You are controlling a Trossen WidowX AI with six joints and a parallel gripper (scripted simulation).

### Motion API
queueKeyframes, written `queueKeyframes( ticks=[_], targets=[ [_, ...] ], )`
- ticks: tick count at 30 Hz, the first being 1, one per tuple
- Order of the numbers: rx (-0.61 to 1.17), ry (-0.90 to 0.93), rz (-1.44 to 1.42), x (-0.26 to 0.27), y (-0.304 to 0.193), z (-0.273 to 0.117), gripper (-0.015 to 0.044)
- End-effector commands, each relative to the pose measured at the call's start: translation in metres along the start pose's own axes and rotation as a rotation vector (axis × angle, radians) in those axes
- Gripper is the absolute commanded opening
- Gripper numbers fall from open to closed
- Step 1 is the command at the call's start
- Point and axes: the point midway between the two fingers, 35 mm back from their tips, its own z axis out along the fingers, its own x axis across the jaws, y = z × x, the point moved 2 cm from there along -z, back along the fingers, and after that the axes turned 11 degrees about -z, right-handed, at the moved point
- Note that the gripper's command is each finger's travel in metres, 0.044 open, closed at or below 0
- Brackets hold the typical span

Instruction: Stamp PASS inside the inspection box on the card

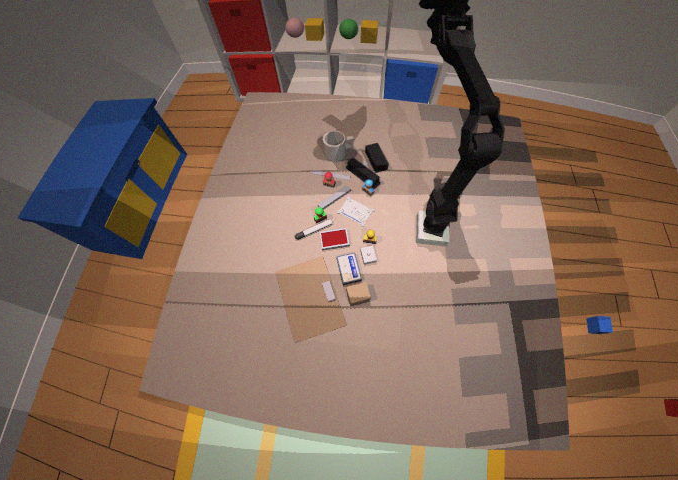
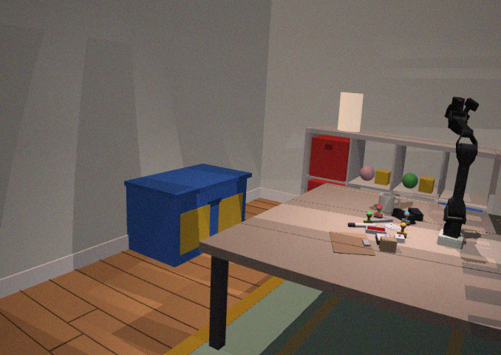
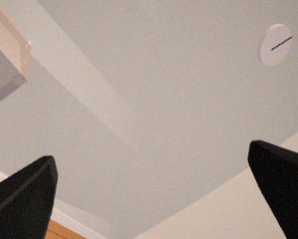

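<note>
My gripper (image 3: 155, 158) (image 2: 464, 103) is open and empty, raised high above the bench and facing the wall. Four stamps stand upright on the bench: one with a red knob (image 1: 328, 177) (image 2: 379, 209), one green (image 1: 319, 212) (image 2: 369, 214), one blue (image 1: 369, 185) (image 2: 406, 216), one yellow (image 1: 370, 235) (image 2: 403, 227). I cannot tell which reads PASS. The white card (image 1: 355, 210) lies among them; its print is too small to read. The red ink pad (image 1: 334, 238) (image 2: 375, 228) lies open in front of the green stamp.
A grey mug (image 1: 333, 147) and two black objects (image 1: 376, 156) (image 1: 362, 172) are at the back. A marker (image 1: 317, 228) and a grey blade-like strip (image 1: 334, 198) lie left of the card. A blue-labelled box (image 1: 349, 268), a tan block (image 1: 358, 293) and a brown sheet (image 1: 306, 305) are in front.
</note>
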Motion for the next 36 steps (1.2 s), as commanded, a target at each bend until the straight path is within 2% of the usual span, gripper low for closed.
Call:
queueKeyframes(
  ticks=[1,7,12,19,27,36],
  targets=[
    [-0.002,0.002,0.001,0.001,0.001,0.0,0.0374],
    [-0.084,0.07,0.041,0.026,0.03,-0.01,0.0216],
    [-0.204,0.219,0.07,0.071,0.074,-0.032,0.0216],
    [-0.375,0.521,0.082,0.149,0.137,-0.094,0.0216],
    [-0.522,0.863,0.031,0.226,0.183,-0.194,0.0216],
    [-0.558,1.247,-0.082,0.29,0.189,-0.323,0.0216]
  ],
)
